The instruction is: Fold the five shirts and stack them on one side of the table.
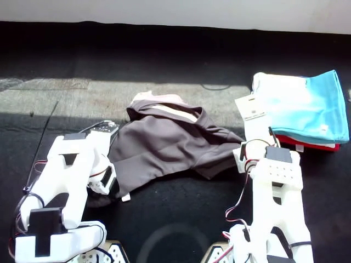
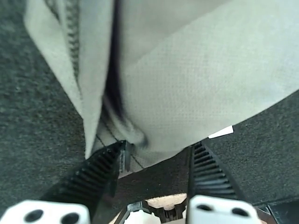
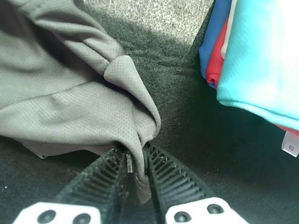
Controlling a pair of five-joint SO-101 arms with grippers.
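1. Grey shirt. The grey shirt (image 1: 164, 145) lies unfolded and rumpled at the middle of the table (image 1: 181, 224), between my two arms. Its far end shows a paler inner layer. Its near edge runs from my left gripper (image 2: 156, 158) across to my right gripper (image 3: 136, 168).

2. Left gripper. In the left wrist view my jaws stand wide apart. The hem of the grey shirt hangs into the gap: one corner touches the inner face of one finger (image 2: 105, 170), and the other finger stands clear of the cloth. A small white tag (image 2: 220, 132) sticks out from the shirt's edge beside that finger. In the high view this gripper sits low at the shirt's left corner.

3. Right gripper. In the right wrist view my jaws are nearly closed, with a bunched fold of the grey shirt pinched between them. The fold rises from the fingertips and spreads out into the body of the shirt.

4. Stack. A stack of folded shirts (image 1: 304, 107) sits at the right side of the table, apart from the grey shirt and just beside my right arm. A turquoise shirt (image 3: 261, 60) is on top, with a red shirt (image 3: 219, 51) under it and a blue shirt (image 3: 209, 44) showing at the edge. A white label (image 3: 290, 143) hangs at the near side of the stack. How many shirts the stack holds cannot be told.
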